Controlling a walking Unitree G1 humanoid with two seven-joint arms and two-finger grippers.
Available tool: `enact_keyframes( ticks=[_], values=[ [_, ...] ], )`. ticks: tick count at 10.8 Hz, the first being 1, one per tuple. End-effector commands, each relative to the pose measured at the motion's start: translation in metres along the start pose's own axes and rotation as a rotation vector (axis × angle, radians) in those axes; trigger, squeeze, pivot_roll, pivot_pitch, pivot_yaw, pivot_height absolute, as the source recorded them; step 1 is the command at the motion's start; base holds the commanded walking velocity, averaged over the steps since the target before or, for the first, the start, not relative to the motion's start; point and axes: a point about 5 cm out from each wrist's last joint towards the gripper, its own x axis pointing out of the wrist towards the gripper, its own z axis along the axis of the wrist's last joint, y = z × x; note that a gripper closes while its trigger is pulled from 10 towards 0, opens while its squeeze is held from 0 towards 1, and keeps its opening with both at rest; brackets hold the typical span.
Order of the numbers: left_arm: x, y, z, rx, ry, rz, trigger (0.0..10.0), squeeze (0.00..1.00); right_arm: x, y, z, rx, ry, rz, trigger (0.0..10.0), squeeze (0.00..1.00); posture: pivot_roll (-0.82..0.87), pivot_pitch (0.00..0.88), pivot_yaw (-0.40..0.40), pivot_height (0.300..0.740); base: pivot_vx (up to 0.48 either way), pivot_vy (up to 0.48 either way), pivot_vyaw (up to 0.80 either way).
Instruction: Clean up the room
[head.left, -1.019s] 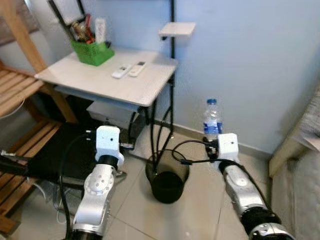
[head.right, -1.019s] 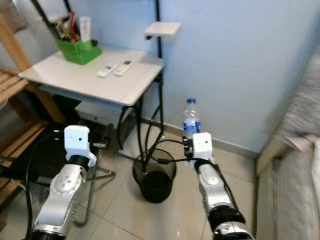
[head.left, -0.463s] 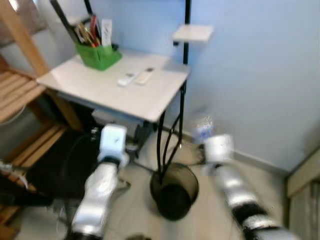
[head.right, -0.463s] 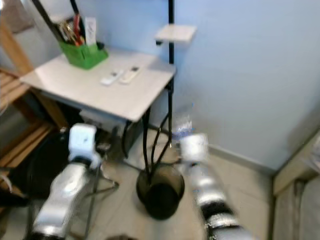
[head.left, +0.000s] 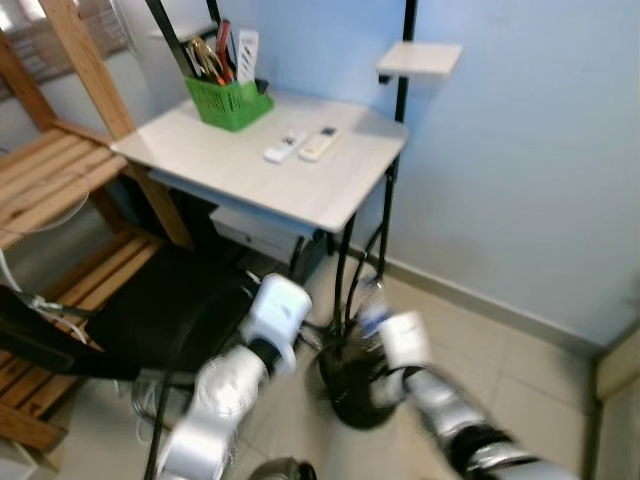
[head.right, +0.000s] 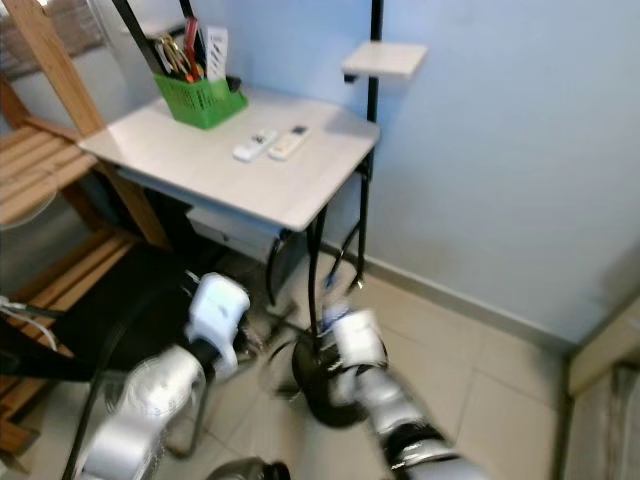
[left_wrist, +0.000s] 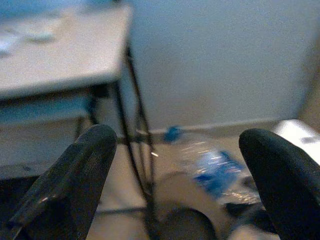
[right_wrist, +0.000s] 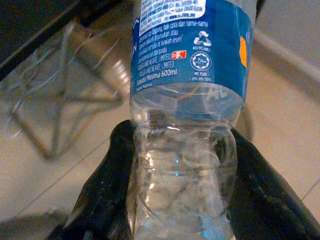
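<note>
Right claw (right_wrist: 180, 195): pinched tight on the clear water bottle (right_wrist: 187, 95), black fingers (right_wrist: 107, 185) pressed to both sides of its lower body, blue label above the grip.
Water bottle, placement: in the head views it sat at the end of the right arm, blurred, low over the tiled floor (head.left: 520, 350) and just beside the black bin (head.left: 355, 385).
Left claw (left_wrist: 175, 165): spread wide, nothing between its fingers (left_wrist: 75, 175); the bottle showed blurred in the gap beyond them.
Left arm: reached forward on the left, its white wrist block (head.left: 275, 310) near the bin.
Bin: on the floor at the foot of the black metal legs (head.left: 345, 270).
Surface (head.left: 250, 165): white top, farther back, by the pale blue wall (head.left: 530, 150).
On the surface: two white remotes (head.left: 300, 146) side by side; a green basket (head.left: 228, 100) of tall items at the far corner.
Small shelf (head.left: 420, 58): on the black pole above the surface's far edge.
</note>
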Motion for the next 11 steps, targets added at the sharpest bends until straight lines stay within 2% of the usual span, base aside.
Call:
enact_keyframes(
  ticks=[1, 2, 4, 6, 7, 8, 11],
  values=[
    [-0.008, 0.002, -0.003, 0.001, 0.026, -0.004, 10.0, 0.0, 0.002, 0.004, 0.006, -0.015, -0.005, 0.008, 10.0, 0.0, 0.09, 0.107, 0.122, 0.74, 0.0, 0.0, 0.0],
    [-0.019, -0.002, -0.009, -0.022, 0.047, 0.008, 10.0, 0.0, 0.003, 0.012, 0.007, -0.031, 0.001, 0.027, 10.0, 0.0, 0.1, 0.133, 0.102, 0.74, 0.0, 0.0, 0.0],
    [-0.039, -0.011, 0.003, -0.117, -0.046, 0.007, 10.0, 0.0, 0.004, 0.018, 0.005, -0.076, 0.014, 0.032, 10.0, 0.0, 0.13, 0.166, 0.078, 0.74, 0.0, 0.0, 0.0],
    [-0.065, -0.012, -0.006, -0.113, -0.017, 0.05, 10.0, 0.0, 0.005, 0.018, 0.012, -0.085, -0.008, 0.022, 10.0, 0.0, 0.16, 0.206, 0.059, 0.74, 0.0, 0.0, 0.0],
    [-0.074, -0.022, -0.004, -0.129, -0.016, 0.047, 10.0, 0.0, 0.005, 0.016, 0.015, -0.082, -0.018, 0.008, 10.0, 0.0, 0.17, 0.234, 0.045, 0.74, 0.0, 0.0, 0.0],
    [-0.08, -0.032, 0.0, -0.14, -0.019, 0.04, 10.0, 0.0, 0.006, 0.016, 0.018, -0.082, -0.035, -0.004, 10.0, 0.0, 0.18, 0.257, 0.033, 0.74, 0.0, 0.0, 0.0],
    [-0.086, -0.048, 0.004, -0.146, -0.018, 0.01, 10.0, 0.0, 0.008, 0.012, 0.032, -0.024, -0.062, -0.071, 10.0, 0.0, 0.19, 0.275, 0.045, 0.74, 0.0, 0.0, 0.0]
  ],
)
